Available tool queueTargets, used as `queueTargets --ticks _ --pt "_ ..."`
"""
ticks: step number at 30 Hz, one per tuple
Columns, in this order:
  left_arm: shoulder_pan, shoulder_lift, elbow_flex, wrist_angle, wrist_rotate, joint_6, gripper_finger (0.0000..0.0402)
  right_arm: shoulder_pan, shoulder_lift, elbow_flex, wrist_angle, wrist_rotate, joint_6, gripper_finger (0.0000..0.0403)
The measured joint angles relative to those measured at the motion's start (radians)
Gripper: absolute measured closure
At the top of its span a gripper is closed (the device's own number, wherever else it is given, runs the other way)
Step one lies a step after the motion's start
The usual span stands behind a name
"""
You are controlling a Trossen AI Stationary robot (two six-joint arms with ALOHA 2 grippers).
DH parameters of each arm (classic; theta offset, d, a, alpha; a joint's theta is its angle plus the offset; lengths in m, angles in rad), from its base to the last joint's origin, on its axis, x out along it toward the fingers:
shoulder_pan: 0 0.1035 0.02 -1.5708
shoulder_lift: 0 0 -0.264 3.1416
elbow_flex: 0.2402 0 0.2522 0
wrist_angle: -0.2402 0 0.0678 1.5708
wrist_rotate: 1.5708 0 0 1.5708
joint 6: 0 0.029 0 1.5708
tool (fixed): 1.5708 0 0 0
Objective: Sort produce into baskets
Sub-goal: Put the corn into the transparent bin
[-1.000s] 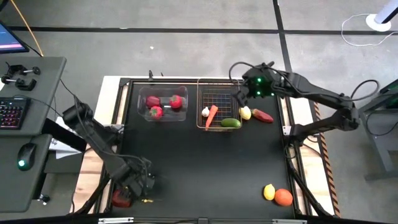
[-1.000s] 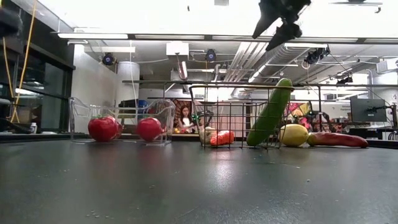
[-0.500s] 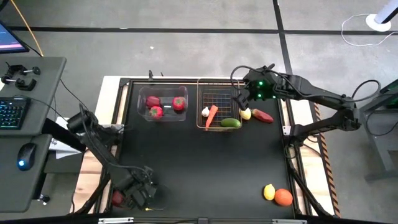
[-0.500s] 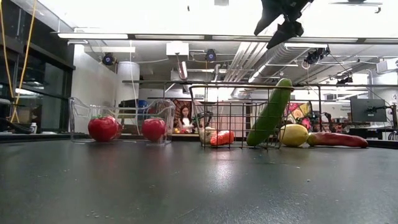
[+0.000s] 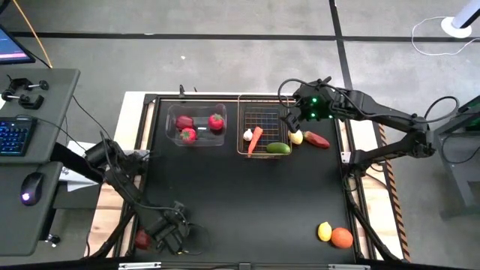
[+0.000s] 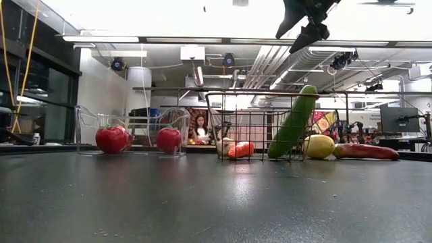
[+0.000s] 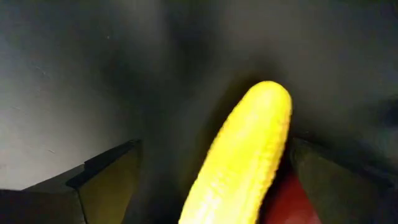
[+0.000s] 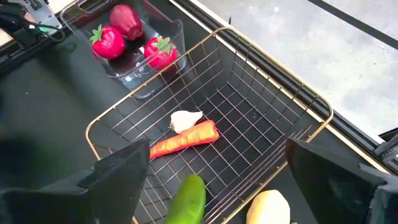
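My left gripper is low at the table's near left corner, open. In the left wrist view its fingers stand on either side of a bumpy yellow, banana-shaped piece lying on the table, with a red piece beside it; the red piece also shows in the high view. My right gripper hangs open and empty above the right end of the copper wire basket. The basket holds garlic, a carrot and a cucumber leaning on its wall. The clear bin holds three red fruits.
A yellow lemon and a red pepper lie on the table just right of the wire basket. Another lemon and an orange lie at the near right. The middle of the table is bare black mat.
My left gripper has gone toward the table's near edge and lower, over the yellow piece. One red fruit in the clear bin has shifted a little toward the bin's right end.
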Motion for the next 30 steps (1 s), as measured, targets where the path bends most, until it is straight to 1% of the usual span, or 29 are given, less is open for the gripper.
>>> queueTargets --ticks 4,7,11,13,18,21,23,25,26,28,30 --pt "0.000 0.000 0.000 0.000 -0.031 -0.003 0.0024 0.000 0.000 0.000 0.000 0.000 0.000 0.0036" --pt "0.004 0.000 0.000 0.000 -0.026 -0.055 0.0041 0.000 0.000 0.000 0.000 0.000 0.000 0.0036" --pt "0.002 0.000 0.000 0.000 -0.015 -0.072 0.0060 0.000 0.000 0.000 0.000 0.000 -0.011 0.0036" --pt "0.001 0.000 -0.006 0.007 -0.010 -0.109 0.0064 0.000 0.000 0.000 0.000 0.006 -0.025 0.0036" --pt "0.011 0.001 -0.039 0.008 0.081 -0.265 0.0067 -0.003 0.000 0.000 0.000 0.052 -0.027 0.0036" --pt "0.012 0.001 -0.045 0.008 0.089 -0.304 0.0067 -0.003 0.000 0.000 0.000 0.054 -0.027 0.0036" --pt "0.010 0.002 -0.045 0.010 0.069 -0.307 0.0072 -0.003 0.000 0.000 0.000 0.054 -0.026 0.0036" --pt "0.012 0.004 -0.045 0.008 0.062 -0.307 0.0091 -0.003 0.000 0.000 0.000 0.066 -0.024 0.0036" --pt "0.017 0.005 -0.045 0.006 0.062 -0.311 0.0108 -0.003 0.000 0.000 0.000 0.076 -0.021 0.0036" --pt "0.030 0.005 -0.045 0.001 0.066 -0.335 0.0159 -0.003 0.000 0.000 0.000 0.081 -0.022 0.0036" --pt "0.042 0.005 -0.045 -0.012 0.065 -0.347 0.0229 -0.003 0.000 0.000 0.000 0.081 -0.027 0.0036"
